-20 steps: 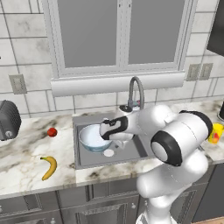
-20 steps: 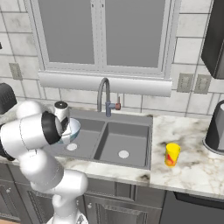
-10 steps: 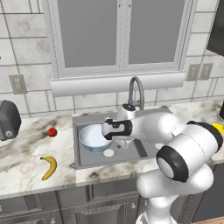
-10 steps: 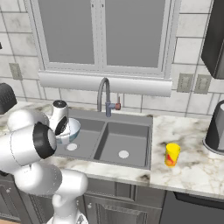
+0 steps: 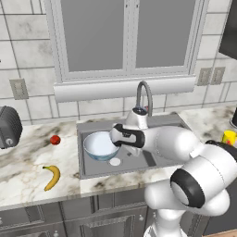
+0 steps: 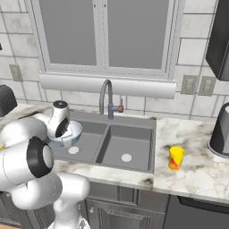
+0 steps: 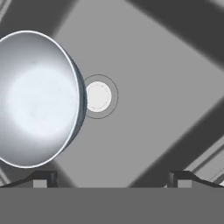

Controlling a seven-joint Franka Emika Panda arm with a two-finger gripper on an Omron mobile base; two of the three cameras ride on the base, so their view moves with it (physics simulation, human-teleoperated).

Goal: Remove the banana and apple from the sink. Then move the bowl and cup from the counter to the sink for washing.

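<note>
The bowl (image 5: pixel 99 146) (image 6: pixel 77 130) (image 7: pixel 39 98) rests in the left basin of the sink (image 5: pixel 92 167) (image 6: pixel 127 143) (image 7: pixel 153 87), beside the round white drain (image 7: pixel 98 97). My gripper (image 5: pixel 116 138) (image 6: pixel 66 130) (image 7: pixel 113 179) hovers open just right of the bowl's rim, holding nothing. The banana (image 5: pixel 52 177) and the apple (image 5: pixel 55 140) lie on the counter (image 5: pixel 23 176) (image 6: pixel 192 172) left of the sink. The yellow cup (image 5: pixel 228 137) (image 6: pixel 175 158) stands upright on the counter right of the sink.
A curved faucet (image 5: pixel 144 92) (image 6: pixel 107 96) rises behind the basins, close above my arm. A dark appliance (image 5: pixel 7 127) sits at the counter's far left. A dark kettle-like pot (image 6: pixel 221 132) stands at the far right, behind the cup.
My arm's elbow has dropped lower while the hand stayed almost in place by the bowl. The bowl, banana, apple and cup have not moved.
</note>
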